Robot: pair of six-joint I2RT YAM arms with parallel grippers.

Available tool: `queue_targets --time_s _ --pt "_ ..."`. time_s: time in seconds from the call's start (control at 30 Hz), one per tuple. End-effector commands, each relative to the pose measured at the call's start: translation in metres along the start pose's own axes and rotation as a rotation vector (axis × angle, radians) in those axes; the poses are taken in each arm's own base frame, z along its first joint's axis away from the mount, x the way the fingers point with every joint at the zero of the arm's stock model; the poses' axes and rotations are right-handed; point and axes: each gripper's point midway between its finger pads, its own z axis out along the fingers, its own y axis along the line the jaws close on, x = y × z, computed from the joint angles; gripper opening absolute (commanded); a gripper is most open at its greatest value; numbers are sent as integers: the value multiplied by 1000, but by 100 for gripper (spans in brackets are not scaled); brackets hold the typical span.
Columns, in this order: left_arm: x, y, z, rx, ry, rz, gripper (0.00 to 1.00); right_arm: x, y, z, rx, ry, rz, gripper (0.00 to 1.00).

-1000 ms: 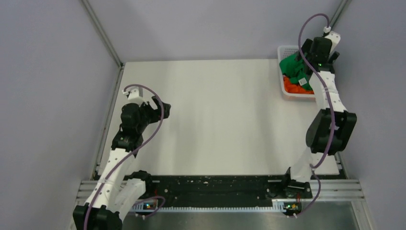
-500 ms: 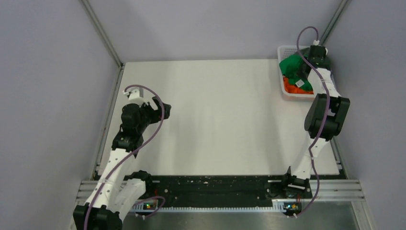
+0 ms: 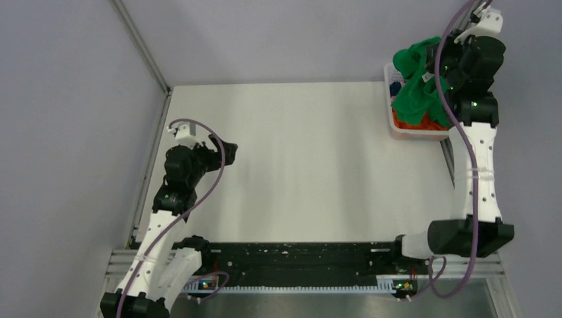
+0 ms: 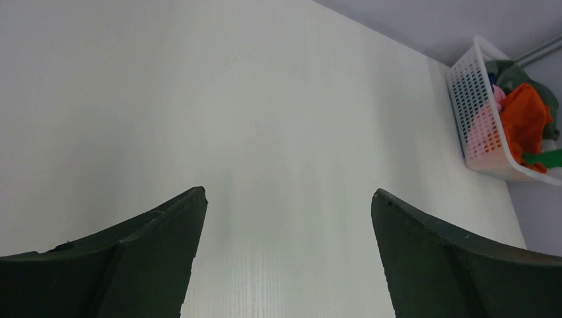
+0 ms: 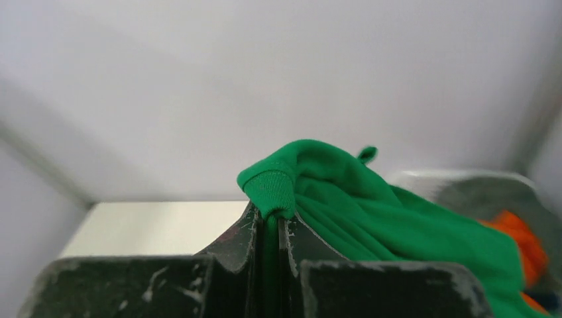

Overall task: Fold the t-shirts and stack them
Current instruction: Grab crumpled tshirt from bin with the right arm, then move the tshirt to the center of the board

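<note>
The right gripper (image 5: 272, 215) is pinched tight on a fold of the green shirt (image 3: 416, 93). It holds the shirt above the basket (image 3: 412, 134) at the far right corner of the table (image 3: 311, 165), close to the back wall. The left gripper (image 4: 285, 199) hovers spread wide over the left side, with bare table between the arms. An orange shirt (image 4: 523, 122) sits in the basket; the cloth beneath it is hard to make out.

Robotics laboratory test cell. A bare white table (image 3: 311, 165) is enclosed by plain grey panels (image 3: 66, 132) on aluminium posts (image 3: 140, 46). A left arm (image 3: 162, 218) and a right arm (image 3: 478, 172), trailing purple cables (image 3: 190, 121), are bolted to a black mounting rail (image 3: 298, 262) at the near edge.
</note>
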Motion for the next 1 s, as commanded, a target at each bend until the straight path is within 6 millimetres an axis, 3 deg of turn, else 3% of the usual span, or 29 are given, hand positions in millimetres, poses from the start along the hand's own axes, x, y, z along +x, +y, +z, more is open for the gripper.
queue_targets --time_s 0.0,0.13,0.27,0.37,0.47,0.57,0.63,0.73,0.8,0.87,0.9,0.97 --pt "-21 2 -14 -41 -121 -88 99 -2 125 -38 -444 -7 -2 0" --pt "-26 -4 -23 -9 -152 -66 99 -5 217 -84 -773 -11 4 0" --pt "-26 -1 -25 -19 -160 -65 99 -4 290 -128 -1090 53 46 0" --pt "-30 4 -27 -50 -176 -67 99 1 321 -147 -1223 89 60 0" --pt "-32 10 -30 -84 -193 -74 99 20 323 -141 -1202 130 58 0" --pt "-35 15 -33 -113 -218 -82 99 60 294 -117 -984 186 50 0" --pt "-36 19 -35 -133 -229 -88 99 95 258 -106 -792 217 24 4" --pt "-36 22 -34 -146 -237 -91 99 181 190 -94 -489 333 -48 14" --pt "-33 26 -31 -164 -225 -95 99 234 137 -91 -270 410 -103 26" --pt "-29 29 -27 -182 -203 -103 99 274 81 -92 -41 483 -161 45" --pt "-26 30 -24 -191 -184 -106 99 285 57 -94 63 514 -186 56" --pt "-20 31 -19 -202 -143 -110 99 292 20 -101 242 545 -231 68"
